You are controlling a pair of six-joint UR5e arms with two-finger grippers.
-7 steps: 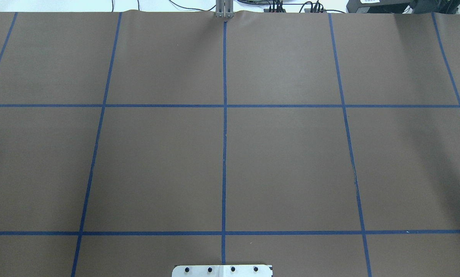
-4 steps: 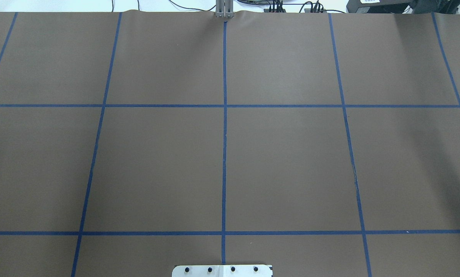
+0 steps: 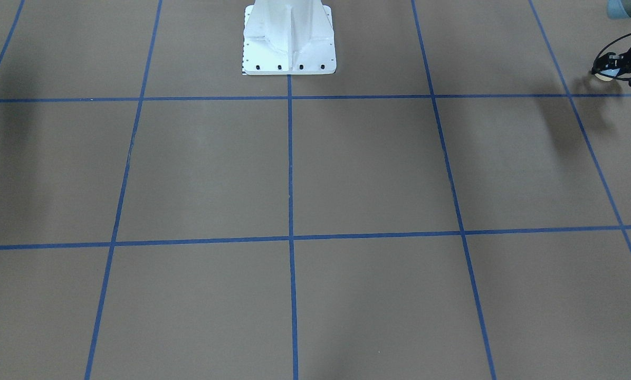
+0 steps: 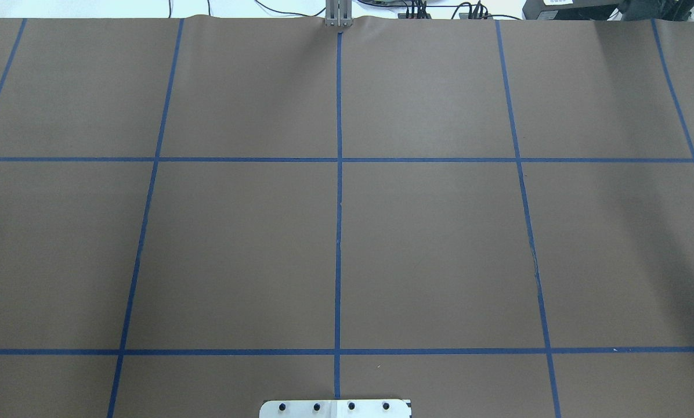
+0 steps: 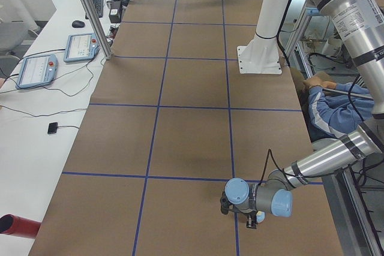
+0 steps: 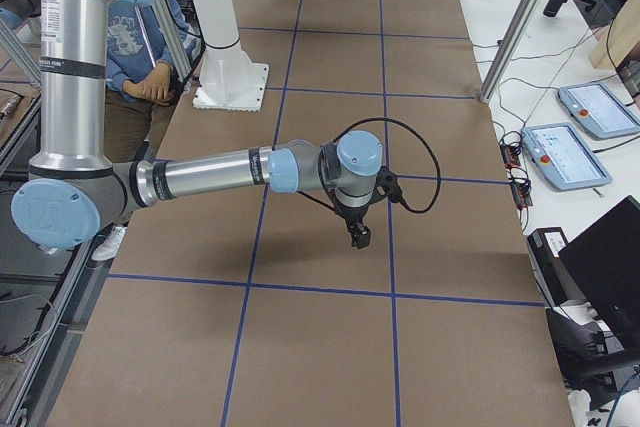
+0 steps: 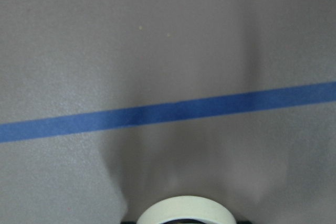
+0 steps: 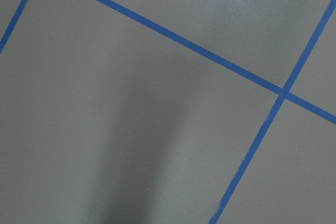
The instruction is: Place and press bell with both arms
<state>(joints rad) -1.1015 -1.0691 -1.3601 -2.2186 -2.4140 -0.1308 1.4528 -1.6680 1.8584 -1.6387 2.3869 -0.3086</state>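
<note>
The bell [image 3: 605,76] shows as a small cream-based piece between the fingers of my left gripper [image 3: 609,70] at the far right edge of the front-facing view, low over the brown table. In the exterior left view the left gripper [image 5: 252,216] holds the bell [image 5: 260,214] just above a blue tape line. The left wrist view shows only the bell's cream rim [image 7: 185,212] at its bottom edge. My right gripper [image 6: 357,237] hangs above the table in the exterior right view only; it is open. Neither arm shows in the overhead view.
The brown table [image 4: 428,244] carries a blue tape grid. The white pedestal [image 3: 289,42] stands at the robot's edge. A seated person [image 5: 336,109] is beside the table. Teach pendants [image 5: 37,70] and a metal post [image 5: 90,13] stand along the far side.
</note>
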